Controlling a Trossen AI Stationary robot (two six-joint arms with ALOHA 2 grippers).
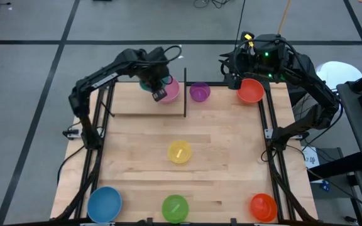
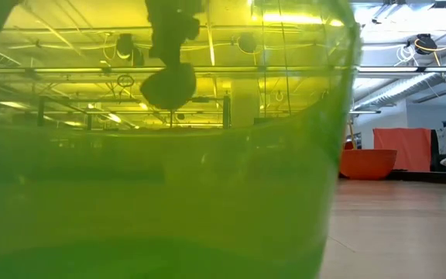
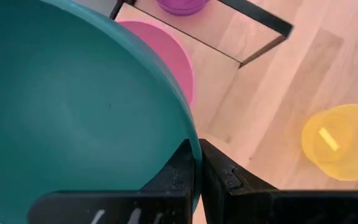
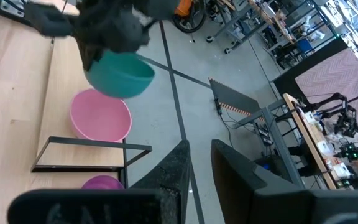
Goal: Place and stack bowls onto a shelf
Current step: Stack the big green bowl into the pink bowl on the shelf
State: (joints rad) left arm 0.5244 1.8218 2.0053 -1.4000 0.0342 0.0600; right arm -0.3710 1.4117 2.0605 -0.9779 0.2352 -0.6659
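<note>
My left gripper (image 1: pixel 159 93) hangs over the table's far left part, shut on a teal bowl (image 3: pixel 73 106). The teal bowl (image 4: pixel 120 73) is in the air just above a pink bowl (image 1: pixel 171 91), which stands by the shelf's black frame (image 1: pixel 185 94). A purple bowl (image 1: pixel 199 91) stands just right of that frame. My right gripper (image 4: pixel 197 155) is raised at the far right, open, with nothing between its fingers. Below it, a red bowl (image 1: pixel 251 90) rests on the table's far right corner. My left gripper pinches the teal bowl's rim (image 3: pixel 188 146), one finger inside the bowl and one outside. The fingers come from above, pointing steeply down. The bowl hangs below them, lifted clear of the table and of the pink bowl.
A yellow bowl (image 1: pixel 180 152) sits mid-table. Along the near edge stand a blue bowl (image 1: pixel 104 204), a green bowl (image 1: pixel 175 208) and an orange bowl (image 1: pixel 263 207). The green bowl (image 2: pixel 153 178) fills most of the low view.
</note>
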